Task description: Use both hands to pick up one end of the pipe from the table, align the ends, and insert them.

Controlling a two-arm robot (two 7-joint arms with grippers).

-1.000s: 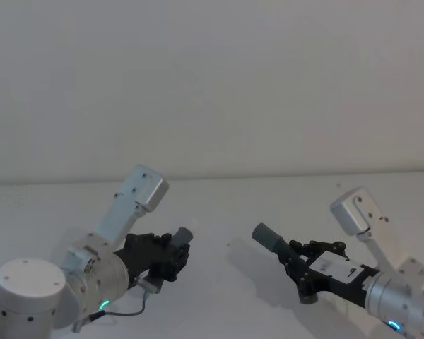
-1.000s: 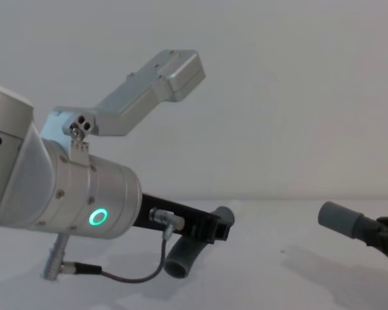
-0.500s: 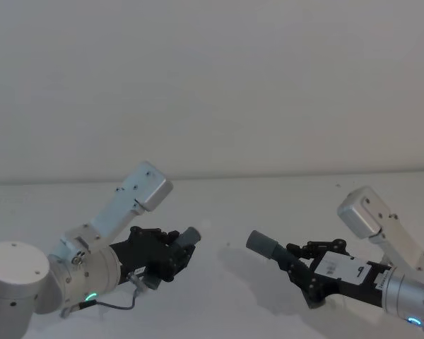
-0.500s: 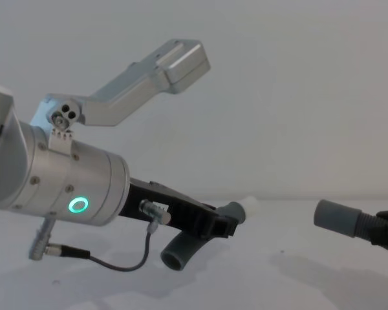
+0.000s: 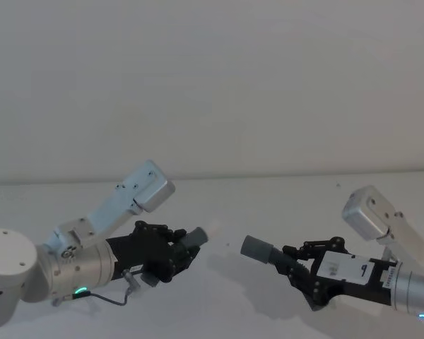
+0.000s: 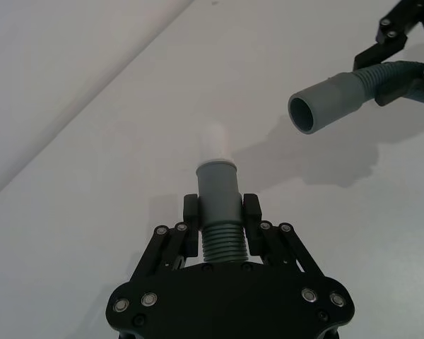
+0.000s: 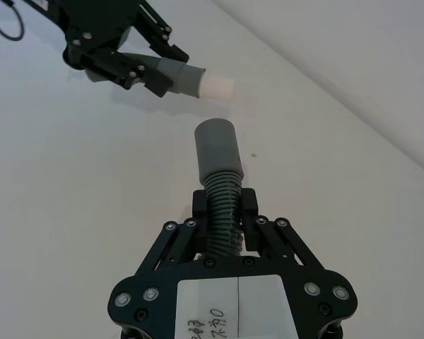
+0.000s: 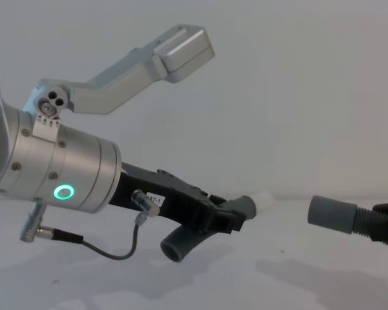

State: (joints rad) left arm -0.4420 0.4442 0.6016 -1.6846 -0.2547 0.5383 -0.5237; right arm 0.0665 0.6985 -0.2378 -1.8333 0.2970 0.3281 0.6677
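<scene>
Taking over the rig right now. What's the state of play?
Left gripper: shut on the pipe, on its ribs behind the white-tipped cuff, above the table.
Right gripper: shut on the ribs behind the open cuff, also raised.
Done: both ends picked up, roughly facing each other.
To do: close the gap, line them up, push the white tip into the open cuff.

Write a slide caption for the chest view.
Left gripper holds a white-tipped pipe end facing the grey-cuffed end in the right gripper, apart.
</scene>
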